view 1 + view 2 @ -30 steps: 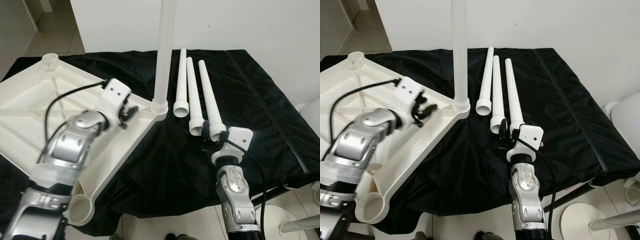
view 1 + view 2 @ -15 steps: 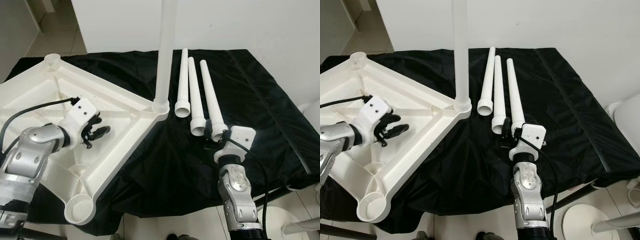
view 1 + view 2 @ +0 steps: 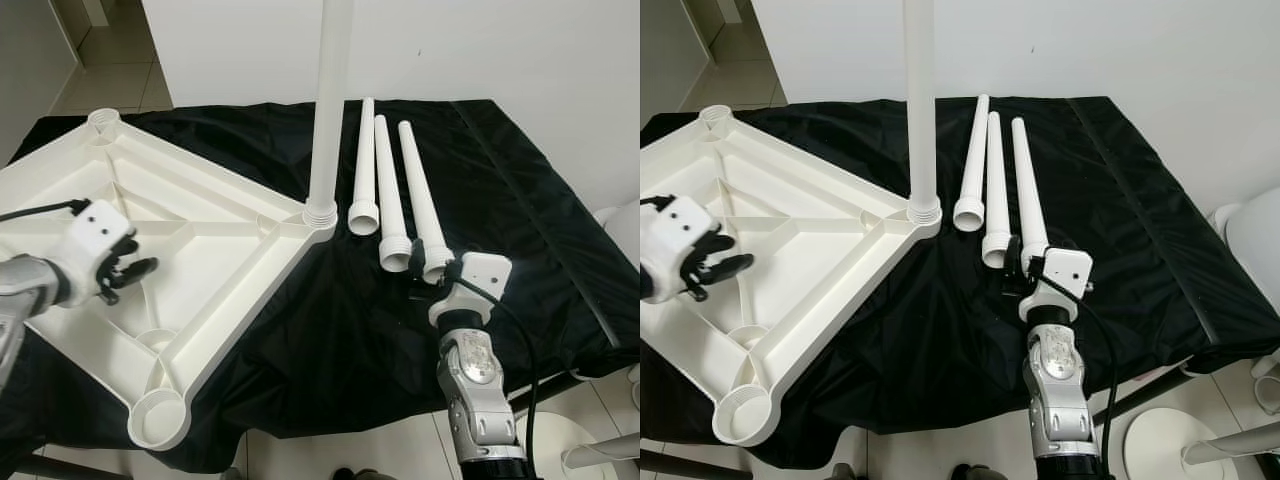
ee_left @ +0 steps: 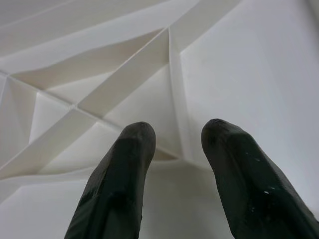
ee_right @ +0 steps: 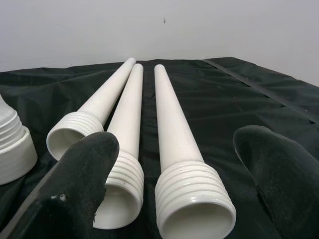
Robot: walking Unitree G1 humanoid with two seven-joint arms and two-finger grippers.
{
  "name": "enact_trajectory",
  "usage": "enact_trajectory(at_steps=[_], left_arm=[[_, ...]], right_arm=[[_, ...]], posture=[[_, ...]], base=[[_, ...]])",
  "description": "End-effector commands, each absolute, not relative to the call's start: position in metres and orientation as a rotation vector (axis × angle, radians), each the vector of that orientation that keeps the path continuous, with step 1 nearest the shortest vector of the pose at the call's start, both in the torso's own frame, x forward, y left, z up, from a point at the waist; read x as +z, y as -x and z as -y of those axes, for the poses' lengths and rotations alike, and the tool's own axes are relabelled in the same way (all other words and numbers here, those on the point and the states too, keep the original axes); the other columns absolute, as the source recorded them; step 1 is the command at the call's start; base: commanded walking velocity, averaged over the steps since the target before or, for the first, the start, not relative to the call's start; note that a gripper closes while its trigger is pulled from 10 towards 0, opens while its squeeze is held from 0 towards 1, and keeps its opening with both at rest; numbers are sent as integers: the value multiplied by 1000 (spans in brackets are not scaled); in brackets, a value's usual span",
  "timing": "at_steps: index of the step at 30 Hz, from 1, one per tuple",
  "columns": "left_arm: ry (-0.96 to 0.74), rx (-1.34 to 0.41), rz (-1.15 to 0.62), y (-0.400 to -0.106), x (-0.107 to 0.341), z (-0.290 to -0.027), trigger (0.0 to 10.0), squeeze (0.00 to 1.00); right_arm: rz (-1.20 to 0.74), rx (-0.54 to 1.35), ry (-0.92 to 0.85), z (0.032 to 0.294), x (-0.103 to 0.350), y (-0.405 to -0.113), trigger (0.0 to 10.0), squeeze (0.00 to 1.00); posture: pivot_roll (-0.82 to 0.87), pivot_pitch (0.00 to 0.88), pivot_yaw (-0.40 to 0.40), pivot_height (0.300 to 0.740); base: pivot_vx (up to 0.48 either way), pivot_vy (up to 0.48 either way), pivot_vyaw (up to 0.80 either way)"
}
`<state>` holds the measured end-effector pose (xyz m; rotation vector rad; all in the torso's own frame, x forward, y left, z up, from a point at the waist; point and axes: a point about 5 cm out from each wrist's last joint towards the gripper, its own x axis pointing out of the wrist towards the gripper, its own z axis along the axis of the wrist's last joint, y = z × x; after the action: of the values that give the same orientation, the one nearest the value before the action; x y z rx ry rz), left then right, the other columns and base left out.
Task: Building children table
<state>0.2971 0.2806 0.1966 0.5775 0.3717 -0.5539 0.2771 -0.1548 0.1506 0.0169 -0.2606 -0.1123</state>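
The white tabletop (image 3: 215, 215) lies upside down on the black cloth, ribs facing up. One white leg (image 3: 328, 110) stands upright in its right corner socket. Three loose legs (image 3: 388, 190) lie side by side to the right of it, threaded ends toward me. My right gripper (image 3: 425, 275) is open at the threaded end of the rightmost leg (image 5: 192, 199), one finger on each side of it and apart from it. My left gripper (image 3: 128, 272) hovers open over the tabletop's ribbed underside (image 4: 124, 79) near its left side, holding nothing.
The black cloth (image 3: 520, 200) covers the work table and hangs over its front edge. A white wall stands behind. White round furniture (image 3: 600, 455) sits on the floor at the lower right. An empty corner socket (image 3: 157, 417) of the tabletop overhangs the front edge.
My left arm has drawn back leftward across the tabletop, from beside the upright leg's corner to the left side. The right gripper has stayed at the rightmost leg.
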Motion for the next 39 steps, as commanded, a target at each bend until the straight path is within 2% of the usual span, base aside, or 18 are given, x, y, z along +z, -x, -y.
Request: enact_trajectory(at_steps=[1, 5, 6, 8, 16, 22, 33, 39], left_arm=[[-599, -564, -402, -290, 201, -295, 10000, 0], [-676, -522, -473, -284, 198, -309, 10000, 0], [-728, -576, -544, -273, 189, -308, 10000, 0], [-731, -600, -556, -271, 186, -305, 10000, 0], [-640, -835, -562, -257, 176, -266, 10000, 0], [-629, -914, -483, -265, 171, -235, 10000, 0], [-600, -816, -359, -296, 167, -205, 10000, 0], [-630, -759, -313, -306, 172, -210, 10000, 0]], right_arm=[[243, -111, -6, 156, 144, -274, 10000, 0], [241, -110, -5, 156, 143, -274, 10000, 0], [238, -106, -3, 156, 143, -274, 10000, 0], [237, -105, -3, 155, 143, -274, 10000, 0], [234, -94, -3, 153, 142, -274, 10000, 0], [235, -93, 2, 153, 142, -274, 10000, 0], [233, -101, -2, 152, 140, -273, 10000, 0], [230, -111, -2, 153, 138, -271, 10000, 0]], posture=[[23, 105, 7, 740], [26, 106, 5, 740], [26, 106, 5, 740], [26, 106, 5, 740], [31, 102, 1, 740], [26, 97, 4, 740], [12, 86, 24, 740], [10, 82, 32, 740]], base=[[0, 0, 0], [0, 0, 0], [0, 0, 0], [0, 0, 0], [0, 0, 0], [0, 0, 0], [0, 0, 0], [0, 0, 0]])
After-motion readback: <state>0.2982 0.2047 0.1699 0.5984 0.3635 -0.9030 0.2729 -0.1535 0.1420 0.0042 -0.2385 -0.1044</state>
